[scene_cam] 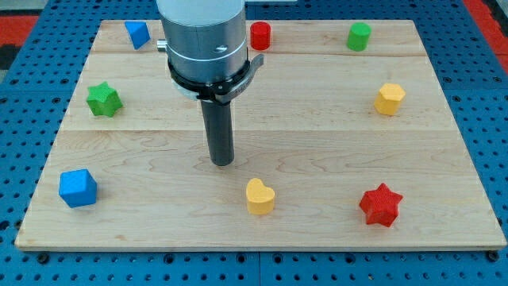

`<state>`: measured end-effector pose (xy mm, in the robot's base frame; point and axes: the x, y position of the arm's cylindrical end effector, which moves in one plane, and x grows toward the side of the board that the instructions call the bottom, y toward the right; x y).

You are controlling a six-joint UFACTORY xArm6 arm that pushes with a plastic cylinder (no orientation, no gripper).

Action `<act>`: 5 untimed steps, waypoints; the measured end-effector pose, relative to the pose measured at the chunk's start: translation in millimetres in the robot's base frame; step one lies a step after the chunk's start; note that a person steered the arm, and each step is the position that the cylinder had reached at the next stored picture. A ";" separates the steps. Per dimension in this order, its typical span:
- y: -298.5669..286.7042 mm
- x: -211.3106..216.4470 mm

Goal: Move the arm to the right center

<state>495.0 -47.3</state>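
Note:
My tip [222, 162] rests on the wooden board [317, 143] a little left of its middle. The arm's grey body rises above it to the view's top. A yellow heart block [259, 196] lies just below and right of the tip, apart from it. A yellow hexagon block [389, 98] sits at the right centre of the board, far right of the tip. A red star block [381, 204] lies at the lower right.
A red cylinder [260, 35] and a green cylinder-like block [359, 36] stand along the top edge. A blue block [137, 33] is at the top left, a green star [103, 99] at the left, a blue cube [78, 188] at the lower left. Blue pegboard surrounds the board.

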 end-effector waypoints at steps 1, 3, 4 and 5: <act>-0.2 -0.5; 3.4 -0.5; 47.9 -0.5; 108.8 -3.1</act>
